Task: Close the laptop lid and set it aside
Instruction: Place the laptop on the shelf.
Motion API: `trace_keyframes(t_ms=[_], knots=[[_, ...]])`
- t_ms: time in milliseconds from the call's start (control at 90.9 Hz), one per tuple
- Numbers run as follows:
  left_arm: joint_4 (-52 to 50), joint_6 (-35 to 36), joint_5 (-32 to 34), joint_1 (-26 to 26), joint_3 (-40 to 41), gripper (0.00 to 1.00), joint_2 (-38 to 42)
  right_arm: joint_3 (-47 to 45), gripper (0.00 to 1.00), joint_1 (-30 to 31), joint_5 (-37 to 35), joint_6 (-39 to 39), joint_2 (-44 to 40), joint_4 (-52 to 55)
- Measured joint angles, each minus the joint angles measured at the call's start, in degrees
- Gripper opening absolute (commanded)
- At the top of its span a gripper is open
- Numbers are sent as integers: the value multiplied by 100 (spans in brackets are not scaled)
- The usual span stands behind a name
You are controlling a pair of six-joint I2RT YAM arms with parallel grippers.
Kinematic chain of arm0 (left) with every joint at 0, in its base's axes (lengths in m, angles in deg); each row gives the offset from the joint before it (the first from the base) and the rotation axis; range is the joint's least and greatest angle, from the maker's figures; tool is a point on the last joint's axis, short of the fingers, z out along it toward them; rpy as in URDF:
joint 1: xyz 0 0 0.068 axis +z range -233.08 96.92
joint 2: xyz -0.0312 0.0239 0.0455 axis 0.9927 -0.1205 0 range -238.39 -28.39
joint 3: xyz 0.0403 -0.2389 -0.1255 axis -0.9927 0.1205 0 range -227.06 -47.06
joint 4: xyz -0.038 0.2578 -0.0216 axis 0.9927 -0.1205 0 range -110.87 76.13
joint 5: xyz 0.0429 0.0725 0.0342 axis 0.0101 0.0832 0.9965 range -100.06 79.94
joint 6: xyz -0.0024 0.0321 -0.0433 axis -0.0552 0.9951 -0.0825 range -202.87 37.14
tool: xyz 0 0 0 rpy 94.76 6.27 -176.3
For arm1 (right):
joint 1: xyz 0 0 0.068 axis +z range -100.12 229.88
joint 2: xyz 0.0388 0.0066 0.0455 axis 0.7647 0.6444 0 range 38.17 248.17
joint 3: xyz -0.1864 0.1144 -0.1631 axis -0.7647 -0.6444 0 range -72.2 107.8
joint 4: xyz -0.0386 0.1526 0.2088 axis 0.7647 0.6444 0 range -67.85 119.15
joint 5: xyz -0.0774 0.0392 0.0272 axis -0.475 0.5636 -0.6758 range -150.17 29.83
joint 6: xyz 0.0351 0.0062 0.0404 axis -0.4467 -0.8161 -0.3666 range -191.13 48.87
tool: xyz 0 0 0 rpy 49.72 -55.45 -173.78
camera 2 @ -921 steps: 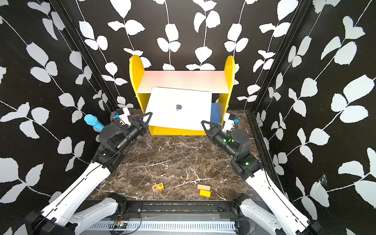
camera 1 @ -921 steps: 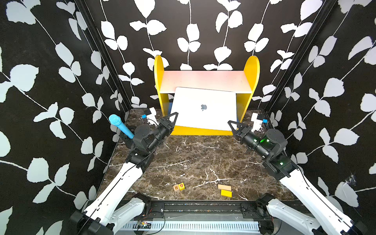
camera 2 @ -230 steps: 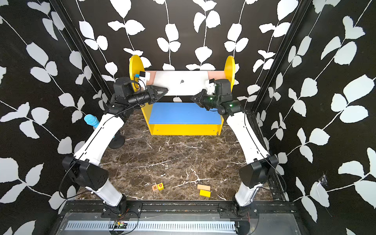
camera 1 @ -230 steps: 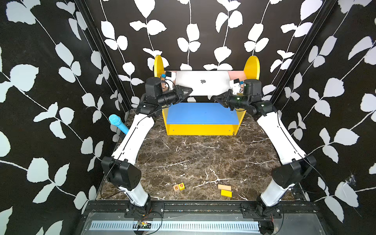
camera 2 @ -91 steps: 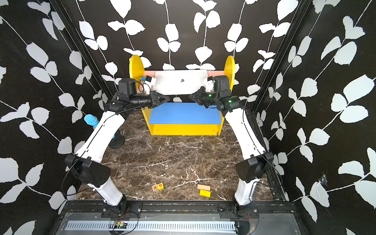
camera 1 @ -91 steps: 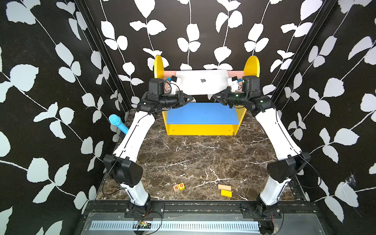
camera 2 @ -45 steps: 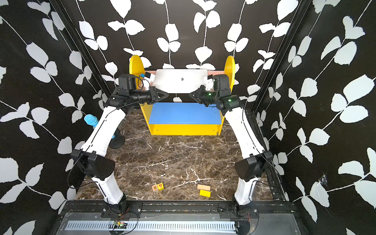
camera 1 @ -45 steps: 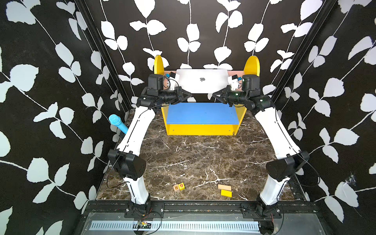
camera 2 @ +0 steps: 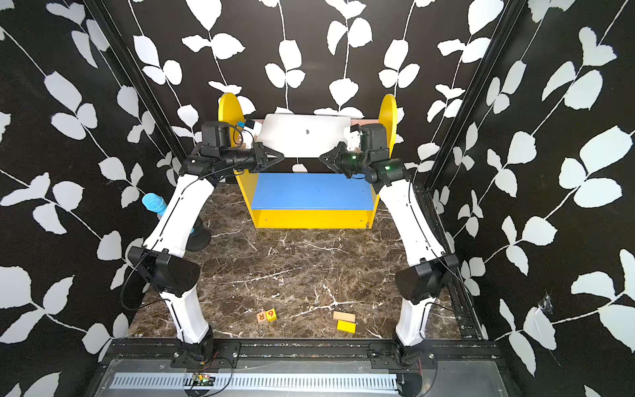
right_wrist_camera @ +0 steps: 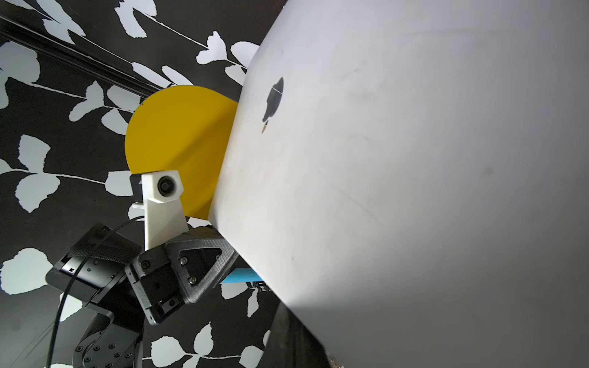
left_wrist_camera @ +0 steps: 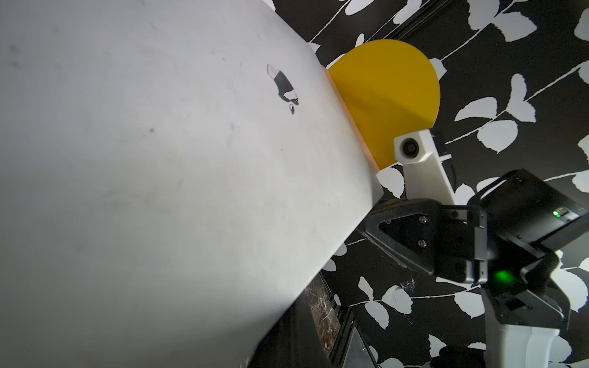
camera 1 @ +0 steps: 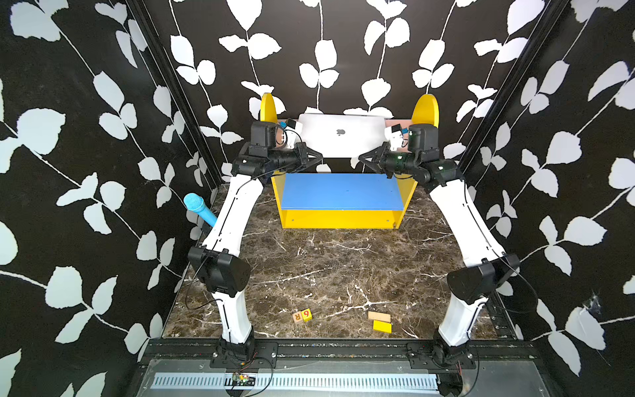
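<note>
Since the earliest frames both arms have stretched up to the top board of the yellow shelf unit [camera 1: 338, 218] at the table's 12 o'clock, taking the laptop [camera 1: 340, 137] there from the unit's foot. Laptop lid [camera 2: 292, 137] is closed, logo up. The long axis runs 9-to-3 between the yellow end panels. Can't tell if it rests on the board or hangs just above. Left gripper [camera 1: 318, 160] is clamped on its 7 o'clock corner, right gripper [camera 1: 363, 161] on the 5 o'clock corner, equally near. Likely next: ease toward 12, level, let go.
</note>
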Motion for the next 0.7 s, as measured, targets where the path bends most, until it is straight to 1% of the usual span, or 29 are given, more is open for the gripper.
trace_keyframes(t_ms=[539, 704], knots=[[-2, -52, 9, 33, -96, 1, -24, 291, 6, -181, 46, 17, 186, 236], [-17, -76, -2, 33, -247, 1, -87, 345, 6, -205, 68, 17, 225, 260]])
